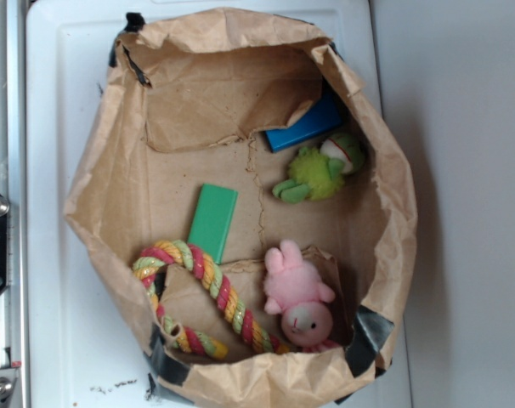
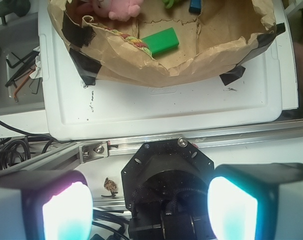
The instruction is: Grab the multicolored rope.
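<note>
The multicolored rope, twisted red, yellow and green strands bent in a loop, lies at the front left inside a brown paper bag. In the wrist view only a short stretch of the rope peeks over the bag's rim. My gripper does not appear in the exterior view. Seen from the wrist, it hangs over the robot's black base, well outside the bag, open, with nothing between its two glowing pads.
Inside the bag lie a flat green block, a pink plush bunny, a green plush toy and a blue block. The bag sits on a white tray. Allen keys lie off to the left.
</note>
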Controlling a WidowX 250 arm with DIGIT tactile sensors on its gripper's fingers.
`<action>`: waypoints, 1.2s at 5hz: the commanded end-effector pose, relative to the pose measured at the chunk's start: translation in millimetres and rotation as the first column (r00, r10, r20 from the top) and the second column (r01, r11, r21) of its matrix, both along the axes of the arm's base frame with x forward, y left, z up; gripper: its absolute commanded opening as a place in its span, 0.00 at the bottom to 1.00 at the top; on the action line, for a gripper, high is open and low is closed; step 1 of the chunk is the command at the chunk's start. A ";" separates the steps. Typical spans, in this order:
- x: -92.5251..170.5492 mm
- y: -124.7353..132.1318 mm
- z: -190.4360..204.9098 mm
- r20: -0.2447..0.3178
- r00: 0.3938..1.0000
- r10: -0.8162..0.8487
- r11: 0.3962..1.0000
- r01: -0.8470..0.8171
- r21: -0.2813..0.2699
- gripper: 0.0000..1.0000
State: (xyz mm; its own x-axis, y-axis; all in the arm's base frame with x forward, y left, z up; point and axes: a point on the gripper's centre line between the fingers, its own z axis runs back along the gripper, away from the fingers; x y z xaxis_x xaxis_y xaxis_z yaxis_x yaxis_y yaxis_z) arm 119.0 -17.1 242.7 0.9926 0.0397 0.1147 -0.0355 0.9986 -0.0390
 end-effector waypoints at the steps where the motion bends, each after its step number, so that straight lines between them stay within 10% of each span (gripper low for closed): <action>1: 0.0 0.0 0.0 0.000 1.000 0.000 1.000 0.000 0.000 1.00; 6: 148.8 -0.1 -63.4 0.126 0.972 -0.197 0.980 0.194 0.032 1.00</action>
State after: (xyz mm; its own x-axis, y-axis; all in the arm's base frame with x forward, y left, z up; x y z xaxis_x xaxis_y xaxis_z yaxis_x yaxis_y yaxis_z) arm 260.5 -16.4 162.6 0.9670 -0.1722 0.1879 0.1789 0.9837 -0.0192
